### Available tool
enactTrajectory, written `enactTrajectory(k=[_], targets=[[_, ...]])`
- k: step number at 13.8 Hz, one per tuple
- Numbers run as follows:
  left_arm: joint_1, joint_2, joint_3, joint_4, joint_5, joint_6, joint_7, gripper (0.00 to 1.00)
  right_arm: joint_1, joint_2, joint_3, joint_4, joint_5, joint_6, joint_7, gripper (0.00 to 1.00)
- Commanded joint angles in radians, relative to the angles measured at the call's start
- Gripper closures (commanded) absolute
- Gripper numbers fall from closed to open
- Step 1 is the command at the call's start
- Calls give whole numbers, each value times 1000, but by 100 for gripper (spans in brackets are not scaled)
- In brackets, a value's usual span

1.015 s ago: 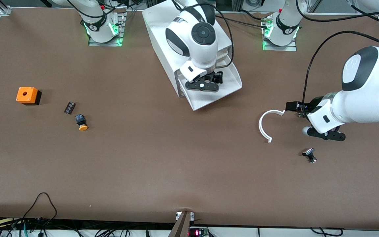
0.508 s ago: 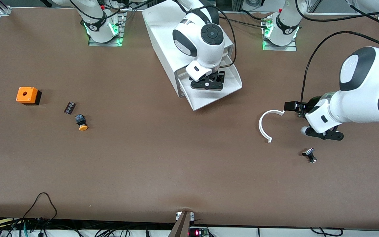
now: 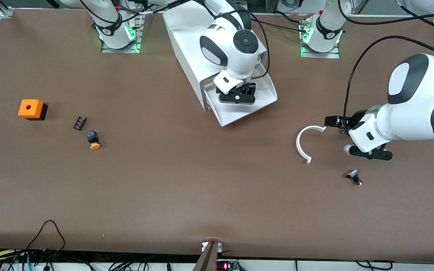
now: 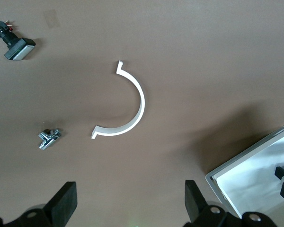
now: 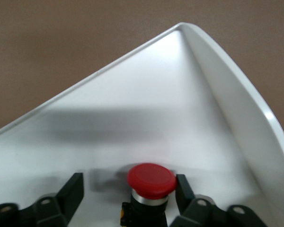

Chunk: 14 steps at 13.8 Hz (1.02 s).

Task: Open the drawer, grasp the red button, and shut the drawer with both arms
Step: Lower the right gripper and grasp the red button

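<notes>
The white cabinet (image 3: 187, 45) lies in the middle of the table with its drawer (image 3: 239, 113) pulled out. My right gripper (image 3: 238, 96) is down inside the drawer and open. In the right wrist view the red-capped button (image 5: 151, 179) stands on the drawer floor (image 5: 146, 109) between my right gripper's (image 5: 128, 187) fingers. One finger (image 5: 183, 185) is right beside the cap and the other stands apart from it. My left gripper (image 3: 369, 153) is open and empty over bare table at the left arm's end. It shows open in the left wrist view (image 4: 130, 194).
A white arc piece (image 3: 303, 145) lies beside the left gripper, with a small black part (image 3: 353, 176) nearer the camera. A metal clip (image 4: 49, 138) lies near them. An orange box (image 3: 31, 108), a dark chip (image 3: 79, 123) and an orange-capped button (image 3: 93, 140) lie toward the right arm's end.
My right gripper has moved lower inside the drawer and come round the red button. The left arm has drifted slightly.
</notes>
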Motion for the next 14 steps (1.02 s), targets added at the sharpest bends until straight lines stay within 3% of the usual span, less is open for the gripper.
enactTrajectory(k=[1, 7, 10, 14], targets=[[2, -20, -5, -21, 29, -5, -10, 0, 14, -6, -10, -13, -14, -13, -3, 41], [2, -17, -5, -23, 29, -5, -10, 0, 11, -15, -13, -12, -13, -15, -43, 100], [2, -15, -5, -21, 29, -2, -10, 0, -9, -43, -17, -4, -3, -33, -47, 100], [-6, -14, -5, -13, 16, 18, -18, 1, -88, -75, -14, 103, 4, -154, -139, 100]])
